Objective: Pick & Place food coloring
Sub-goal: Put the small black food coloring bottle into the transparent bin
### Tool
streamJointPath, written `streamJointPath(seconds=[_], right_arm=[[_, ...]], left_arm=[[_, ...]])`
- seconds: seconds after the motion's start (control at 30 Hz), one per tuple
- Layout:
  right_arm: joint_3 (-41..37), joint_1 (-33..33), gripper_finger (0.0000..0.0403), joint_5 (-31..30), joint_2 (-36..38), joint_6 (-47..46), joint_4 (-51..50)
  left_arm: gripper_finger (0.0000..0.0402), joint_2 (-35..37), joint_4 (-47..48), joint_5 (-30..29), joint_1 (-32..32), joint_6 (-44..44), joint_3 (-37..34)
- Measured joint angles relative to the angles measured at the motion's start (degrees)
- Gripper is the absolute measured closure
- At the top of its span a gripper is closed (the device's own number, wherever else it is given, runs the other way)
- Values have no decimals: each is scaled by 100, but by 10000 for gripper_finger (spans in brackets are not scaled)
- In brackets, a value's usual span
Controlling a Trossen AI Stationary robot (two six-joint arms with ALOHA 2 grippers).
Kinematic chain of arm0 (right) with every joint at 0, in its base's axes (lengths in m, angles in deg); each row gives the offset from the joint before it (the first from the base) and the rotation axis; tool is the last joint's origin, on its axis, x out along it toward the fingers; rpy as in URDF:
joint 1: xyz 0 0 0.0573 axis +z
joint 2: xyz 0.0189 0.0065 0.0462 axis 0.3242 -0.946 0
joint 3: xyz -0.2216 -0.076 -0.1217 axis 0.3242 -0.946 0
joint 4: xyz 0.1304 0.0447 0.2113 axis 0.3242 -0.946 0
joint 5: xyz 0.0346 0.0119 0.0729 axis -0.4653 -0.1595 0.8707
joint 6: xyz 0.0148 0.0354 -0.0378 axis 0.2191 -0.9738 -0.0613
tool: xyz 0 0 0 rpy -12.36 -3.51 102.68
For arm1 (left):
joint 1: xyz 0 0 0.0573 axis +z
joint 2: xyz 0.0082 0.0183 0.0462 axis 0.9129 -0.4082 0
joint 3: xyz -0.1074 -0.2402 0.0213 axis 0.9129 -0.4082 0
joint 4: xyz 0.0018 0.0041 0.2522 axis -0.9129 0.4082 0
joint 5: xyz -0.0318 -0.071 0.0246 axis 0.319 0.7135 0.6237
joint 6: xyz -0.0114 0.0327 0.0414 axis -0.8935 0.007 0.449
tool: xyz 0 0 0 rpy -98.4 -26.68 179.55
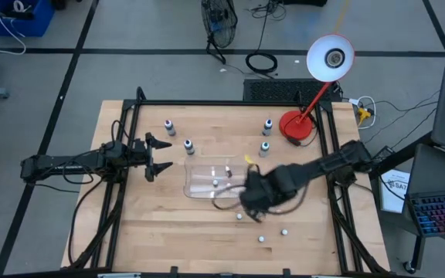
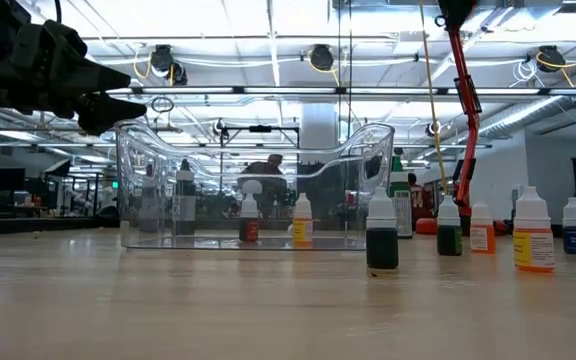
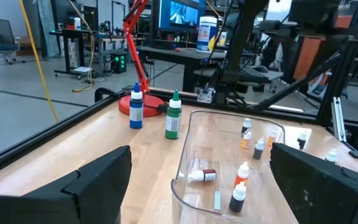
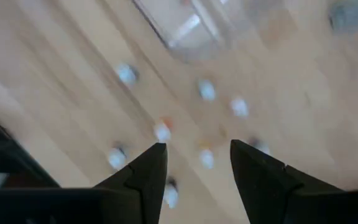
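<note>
Tiny food coloring bottles with white caps stand on the wood near the table's near edge (image 1: 261, 239), (image 1: 284, 231), (image 1: 239, 216). Others are inside the clear tray (image 1: 199, 181): in the left wrist view one lies on its side (image 3: 202, 176) and some stand (image 3: 241, 177). My right gripper (image 1: 253, 199) hangs open above the table by the tray's near right corner; its wrist view looks down on several blurred bottles (image 4: 162, 132). My left gripper (image 1: 159, 157) is open, raised left of the tray and facing it (image 3: 201, 186).
Taller bottles stand on the far half of the table: two at left (image 1: 168, 125), (image 1: 188, 144), two at right (image 1: 268, 124), (image 1: 264, 147). A red desk lamp's base (image 1: 296, 127) sits at the far right corner. Black frame rails run along both table sides.
</note>
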Motion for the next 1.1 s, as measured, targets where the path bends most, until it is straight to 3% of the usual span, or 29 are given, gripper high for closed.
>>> streamJointPath(seconds=[0.27, 0.6, 0.83, 1.1], right_arm=[[-2372, 233, 239, 167, 1082, -1141, 108], [-4832, -93, 239, 296, 2333, -1309, 2395], [-5791, -246, 239, 663, 2517, -1274, 3285], [-6098, -248, 239, 761, 2517, -1207, 3808]], left_arm=[[23, 0, 0, 0, 0, 0, 0], [23, 2, 0, 0, 0, 0, 0], [23, 2, 0, 0, 0, 0, 0], [23, 2, 0, 0, 0, 0, 2]])
